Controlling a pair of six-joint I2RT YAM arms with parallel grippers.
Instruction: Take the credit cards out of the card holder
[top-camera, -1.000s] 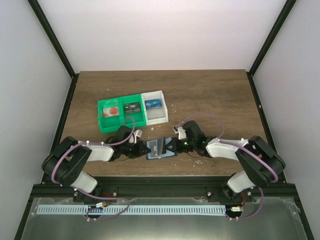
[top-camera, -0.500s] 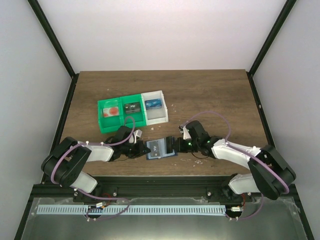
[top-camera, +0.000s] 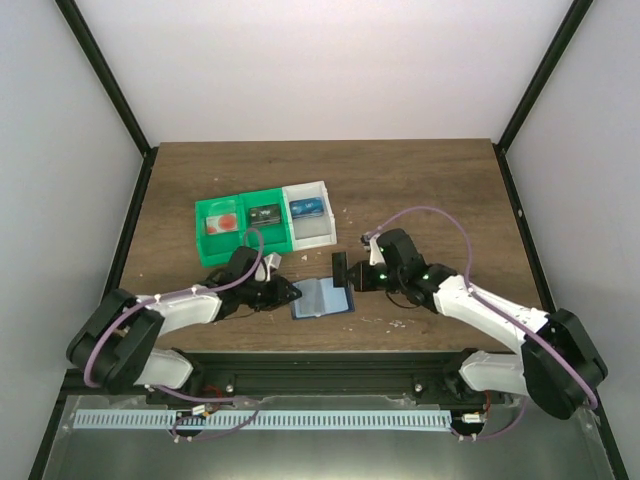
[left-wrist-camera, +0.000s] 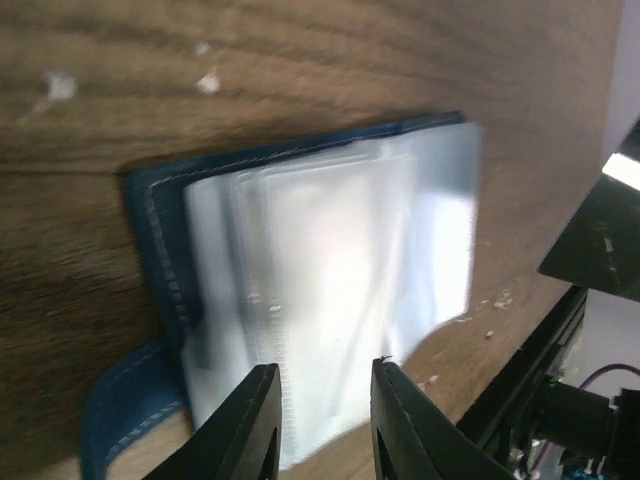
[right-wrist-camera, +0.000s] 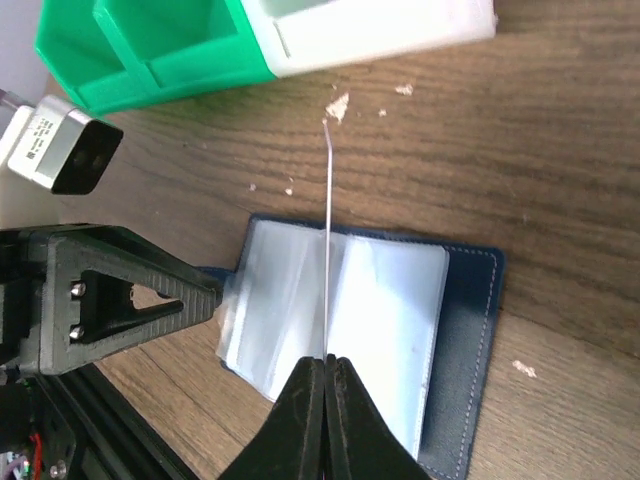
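The blue card holder lies open on the table, its clear pockets up. My right gripper is shut on a thin credit card, seen edge-on, and holds it upright above the holder. In the top view the card looks dark, and the right gripper is just behind the holder. My left gripper is open, with its fingers over the holder's clear pockets at the left edge. Three more cards lie in the tray: a red-spot one, a dark one and a blue one.
The green-and-white three-compartment tray stands behind and left of the holder. The left gripper's body shows close beside the holder's left edge. Small crumbs dot the wood. The table's near edge runs just in front of the holder.
My right gripper has drawn a card out of the holder and lifted it up and back. The holder now lies with its pockets bare. The left gripper has stayed at the holder's left edge.
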